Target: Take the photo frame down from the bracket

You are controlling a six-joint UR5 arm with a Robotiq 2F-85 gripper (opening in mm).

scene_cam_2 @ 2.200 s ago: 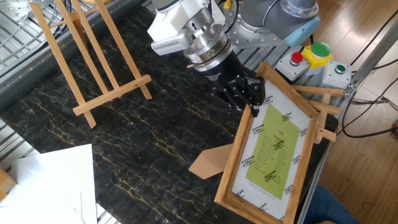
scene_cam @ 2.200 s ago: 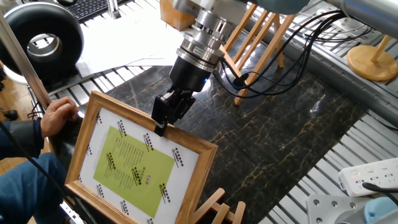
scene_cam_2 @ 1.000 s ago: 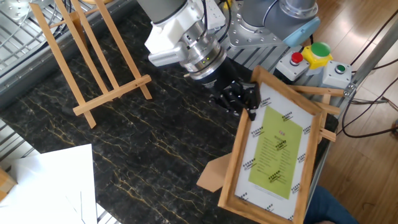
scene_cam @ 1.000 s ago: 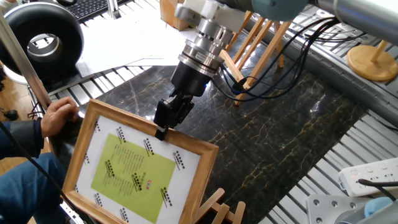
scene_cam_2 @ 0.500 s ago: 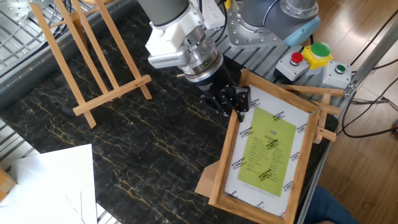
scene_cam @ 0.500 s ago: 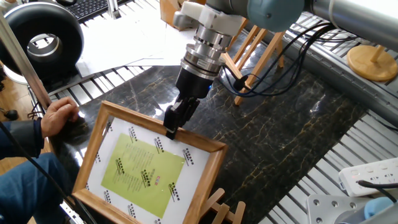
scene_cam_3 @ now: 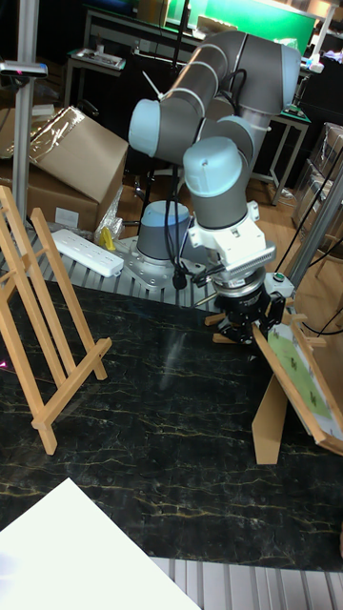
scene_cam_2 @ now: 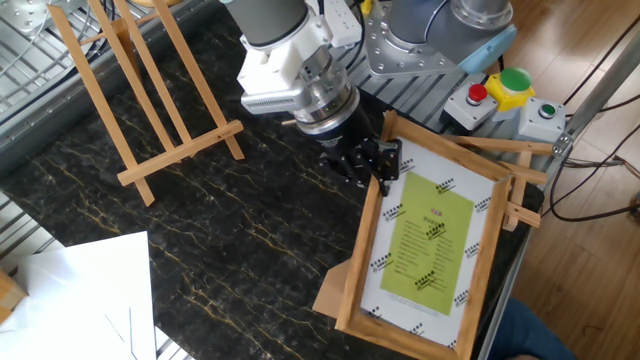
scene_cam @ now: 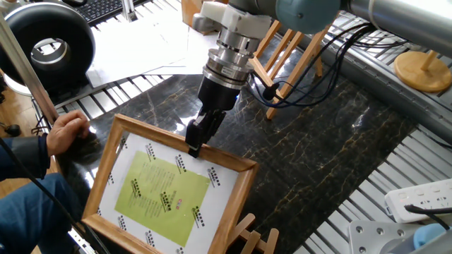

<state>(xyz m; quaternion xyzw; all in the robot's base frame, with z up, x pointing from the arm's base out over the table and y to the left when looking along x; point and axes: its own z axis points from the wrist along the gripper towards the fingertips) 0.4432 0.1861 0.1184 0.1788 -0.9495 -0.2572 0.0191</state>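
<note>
The photo frame is light wood with a white mat and a yellow-green picture. It leans back steeply at the table's edge, with its brown back stand showing beneath. My gripper is shut on the middle of its top rail, also seen from the other side and in the tall view. The frame shows at a slant in the tall view. The bracket, an upright A-frame easel, stands bare across the dark marble mat, far from the frame.
A folded wooden easel lies under the frame's far side. A person's hand rests beside the frame. White paper, a button box, a power strip and a black ring lamp surround the mat.
Over two seconds my gripper swung the frame's top rail outward and the frame tipped back flatter. Since half a second ago almost nothing has moved.
</note>
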